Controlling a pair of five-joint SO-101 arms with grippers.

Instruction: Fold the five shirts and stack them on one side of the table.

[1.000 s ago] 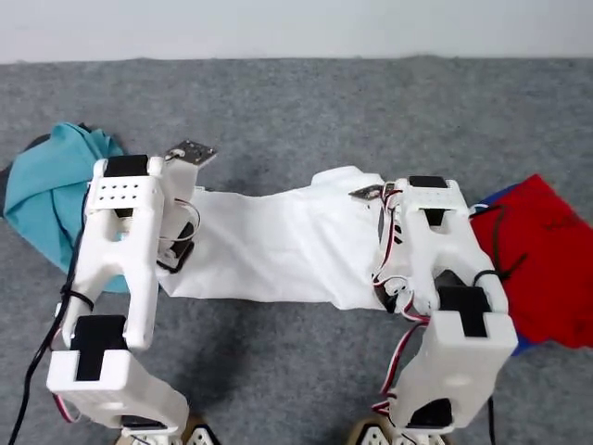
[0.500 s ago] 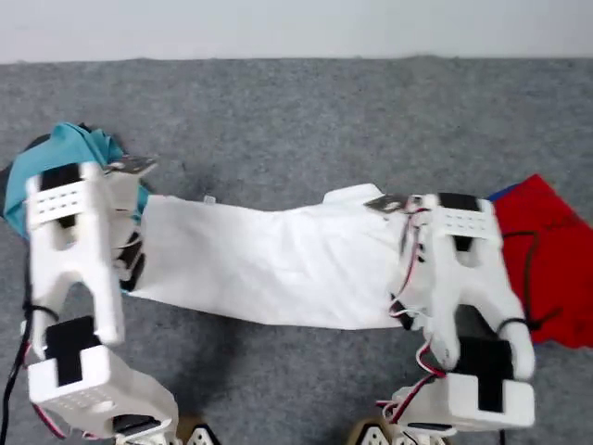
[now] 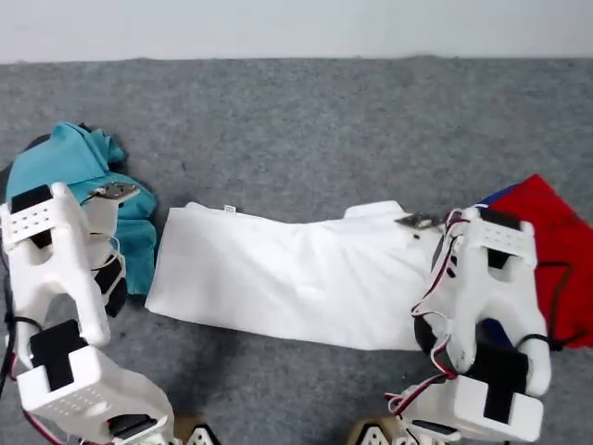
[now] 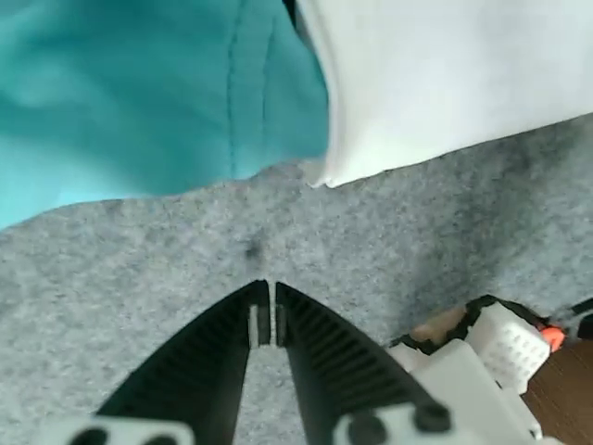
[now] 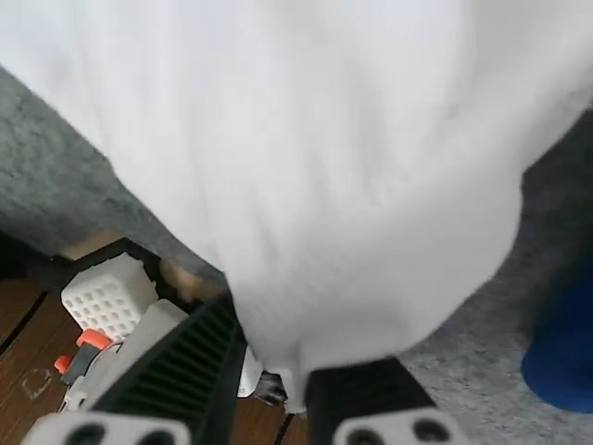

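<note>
Pulling apart, the two arms have drawn the white shirt (image 3: 287, 278) out from a shorter, wrinkled band into a long flat one. It now lies across the middle of the grey surface (image 3: 324, 111), nearer the front edge than the back. Each arm has swung outward toward its own side edge, and the cloth has lengthened and smoothed between them.

The left gripper (image 4: 263, 320) has its jaws closed on nothing. It hangs over bare grey just beside the shirt's left corner and no longer touches it, so that end seems to have been let go. The teal shirt (image 3: 74, 167) is crumpled at the left edge, and its hem meets the white shirt's corner.

The right gripper (image 5: 273, 371) has white cloth pinched between its jaws and holds the shirt's right end. That end sits close to the red shirt (image 3: 556, 232) at the right edge, where a strip of blue cloth (image 5: 565, 362) also shows.

For the task, this looks like the spreading step nearly finished. The white shirt is flat enough to fold, but no fold is made and no stack is begun. The overlap with the teal shirt could snag during a fold from the left.
</note>
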